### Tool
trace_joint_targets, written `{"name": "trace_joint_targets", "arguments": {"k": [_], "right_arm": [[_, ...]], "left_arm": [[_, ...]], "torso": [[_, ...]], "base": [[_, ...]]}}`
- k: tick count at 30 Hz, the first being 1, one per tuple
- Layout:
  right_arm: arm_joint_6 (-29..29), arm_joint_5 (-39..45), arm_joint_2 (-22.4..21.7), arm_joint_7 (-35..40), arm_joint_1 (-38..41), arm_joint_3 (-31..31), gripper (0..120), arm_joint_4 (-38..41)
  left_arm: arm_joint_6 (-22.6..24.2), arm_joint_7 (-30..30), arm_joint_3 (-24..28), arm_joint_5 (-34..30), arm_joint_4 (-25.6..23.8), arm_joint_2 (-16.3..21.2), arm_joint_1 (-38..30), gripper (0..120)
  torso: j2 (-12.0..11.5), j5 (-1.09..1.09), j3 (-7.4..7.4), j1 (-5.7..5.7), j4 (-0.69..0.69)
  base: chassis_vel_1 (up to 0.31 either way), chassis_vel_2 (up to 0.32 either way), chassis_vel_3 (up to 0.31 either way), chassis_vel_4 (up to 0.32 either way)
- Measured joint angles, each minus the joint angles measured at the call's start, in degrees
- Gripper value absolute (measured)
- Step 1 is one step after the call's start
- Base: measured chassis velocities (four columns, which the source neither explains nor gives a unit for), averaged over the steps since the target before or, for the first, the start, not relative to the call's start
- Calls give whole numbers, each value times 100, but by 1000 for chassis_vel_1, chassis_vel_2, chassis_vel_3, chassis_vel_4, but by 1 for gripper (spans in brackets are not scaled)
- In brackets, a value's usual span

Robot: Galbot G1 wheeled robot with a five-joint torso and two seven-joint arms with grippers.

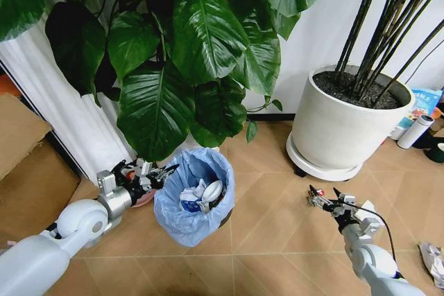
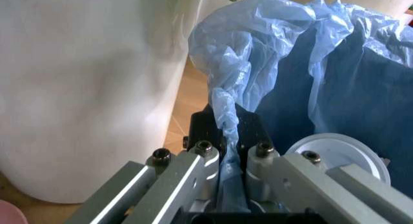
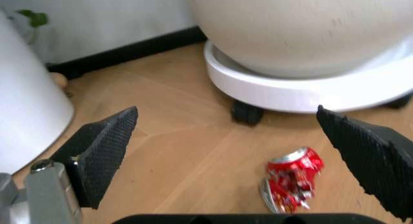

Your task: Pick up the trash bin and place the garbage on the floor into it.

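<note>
The trash bin (image 1: 193, 202), lined with a crinkly light-blue bag, stands on the floor (image 1: 270, 227) below the big plant. It holds a white lid (image 1: 212, 190), a blue-white carton (image 1: 190, 202) and white paper. My left gripper (image 1: 157, 175) is at the bin's left rim, shut on a twisted fold of the blue bag (image 2: 225, 122); the left wrist view has the white lid (image 2: 339, 156) just beyond it. Right of the bin, my right gripper (image 1: 323, 197) hovers low and open. Between its pads (image 3: 103, 149) a crushed red can (image 3: 290, 183) lies on the floor.
A large white pot (image 1: 347, 126) on a wheeled base stands at the back right, close behind the can. A white thermos (image 1: 415, 132) is beside it. A crumpled wrapper (image 1: 433, 261) lies at the far right. A leafy plant (image 1: 187, 53) overhangs the bin; cardboard boxes (image 1: 28, 164) stand at the left.
</note>
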Motion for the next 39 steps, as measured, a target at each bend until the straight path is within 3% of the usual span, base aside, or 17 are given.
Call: {"name": "trace_joint_targets", "arguments": {"k": [6, 14, 33, 39], "right_arm": [[-271, 303, 212, 806, 364, -154, 100, -331], [-490, 872, 349, 1268, 630, -287, 100, -765], [-551, 1093, 879, 1172, 1338, -348, 94, -2122], [-482, 997, 890, 1059, 1473, -260, 97, -2356]], "left_arm": [[10, -14, 54, -62, 71, -22, -107, 0], [20, -19, 80, -82, 120, -41, -132, 0], [24, -34, 126, -109, 204, -41, -161, 0], [24, -34, 129, -108, 229, -53, -160, 0]], "torso": [[0, 0, 0, 0, 0], [0, 0, 0, 0, 0], [0, 1, 0, 0, 1], [0, 0, 0, 0, -1]], "base": [[0, 0, 0, 0], [0, 0, 0, 0], [0, 0, 0, 0], [0, 0, 0, 0]]}}
